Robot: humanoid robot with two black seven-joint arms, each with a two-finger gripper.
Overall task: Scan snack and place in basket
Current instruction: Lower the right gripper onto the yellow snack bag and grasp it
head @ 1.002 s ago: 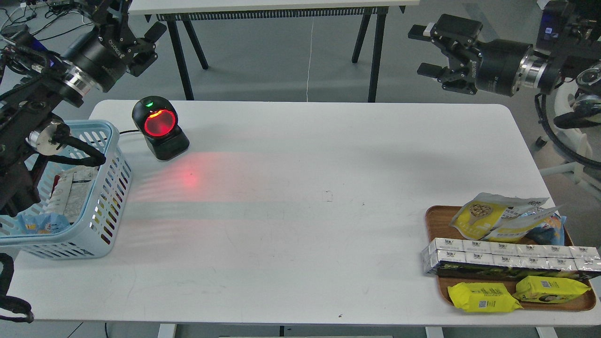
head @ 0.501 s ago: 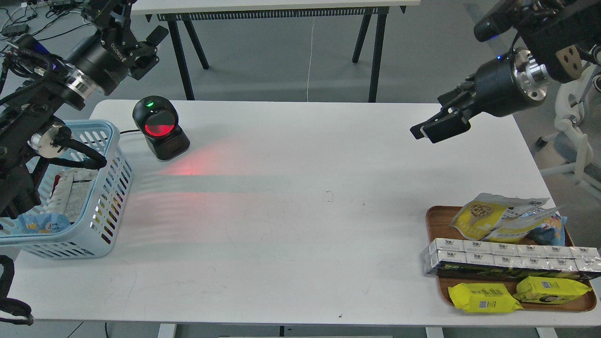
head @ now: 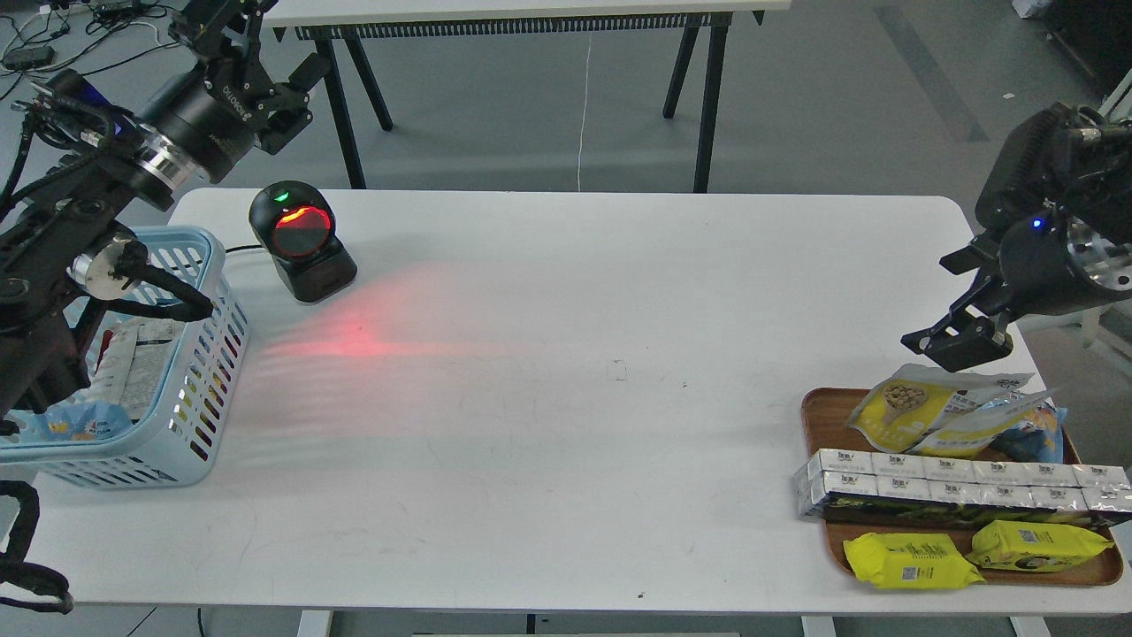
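The snack (head: 915,409), a yellow-fronted pouch with tan beans pictured and a white-silver top, lies tilted at the back of the brown wooden tray (head: 815,416) at the right front of the table. My right gripper (head: 943,305) hangs just above and behind the pouch, pointing down-left; its dark fingers stand apart and hold nothing. The light blue basket (head: 199,372) stands at the table's left edge with a few packets inside. My left gripper (head: 263,55) is open and empty, high beyond the table's back left corner, above the basket.
A black barcode scanner (head: 301,241) with a red glowing window stands at the back left and throws red light on the white table (head: 566,398). The tray also holds a blue-and-yellow bag (head: 1039,433), a row of silver-white cartons (head: 955,482) and two flat yellow packets (head: 911,560).
My right arm has swung from high at the back right down and forward to just above the tray. My left gripper has shifted slightly down and right.
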